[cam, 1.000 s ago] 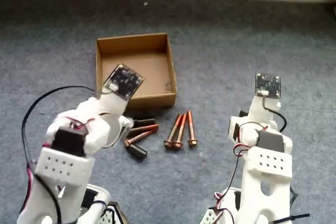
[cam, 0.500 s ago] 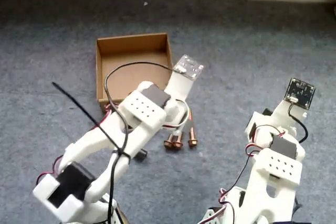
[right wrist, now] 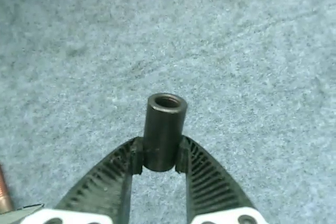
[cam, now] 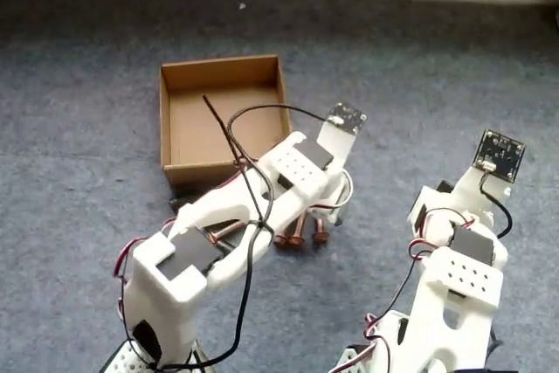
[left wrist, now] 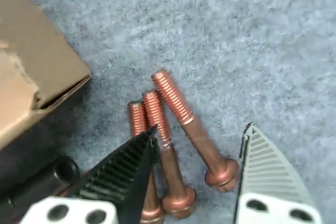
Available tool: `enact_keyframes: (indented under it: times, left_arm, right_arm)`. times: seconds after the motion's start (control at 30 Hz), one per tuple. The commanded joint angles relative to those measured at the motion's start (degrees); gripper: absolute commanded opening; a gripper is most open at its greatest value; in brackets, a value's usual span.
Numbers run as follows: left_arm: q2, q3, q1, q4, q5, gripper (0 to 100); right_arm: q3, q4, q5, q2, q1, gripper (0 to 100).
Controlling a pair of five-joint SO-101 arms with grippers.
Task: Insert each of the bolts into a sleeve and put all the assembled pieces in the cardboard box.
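Three copper bolts (left wrist: 173, 145) lie side by side on the grey carpet, seen also in the high view as bolts (cam: 299, 235) in front of the cardboard box (cam: 175, 120). My left gripper (left wrist: 199, 129) hangs open just above them, with the outermost bolt (left wrist: 194, 129) lying between its fingers. My left arm (cam: 297, 172) stretches across the box's near corner. My right gripper (right wrist: 160, 153) is shut on a black sleeve (right wrist: 164, 127), held above bare carpet with the open bore pointing away. The right arm (cam: 458, 259) stands at the right.
A corner of the box (left wrist: 37, 72) lies close beside the bolts. A black sleeve (left wrist: 42, 182) rests by that corner. More sleeves and bolts (cam: 218, 229) lie partly hidden under my left arm. A copper bolt tip (right wrist: 2, 195) shows near the right gripper.
My left arm has swung from the box's near left side across to the right, over the three bolts. My right arm shifted a little to the right early on and has since kept still.
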Motion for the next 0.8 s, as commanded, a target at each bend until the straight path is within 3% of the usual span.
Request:
enact_keyframes:
  times: [0.0, 0.07, 0.3, 0.57, 0.77]
  left_arm:
    - [5.58, -4.62, 0.75, -0.35, 0.53, 27]
    - [7.69, -6.37, 0.48, -0.18, 0.53, 24]
    - [11.30, -11.47, -0.13, 3.87, 0.26, 0]
    - [11.74, -13.58, 0.04, 9.23, 0.26, 1]
    - [2.15, -10.77, 0.13, 10.64, 0.35, 1]
  right_arm:
    - [-0.66, -1.10, -0.18, -1.71, 0.31, 0.6]
    - [-0.66, -1.10, -0.09, -1.80, 0.31, 0.6]
    - [-0.57, -1.01, -0.09, -1.80, 0.22, 0.6]
    - [-0.57, -0.92, -0.09, -1.80, 0.22, 0.6]
    - [-0.57, -0.92, -0.09, -1.80, 0.22, 0.6]
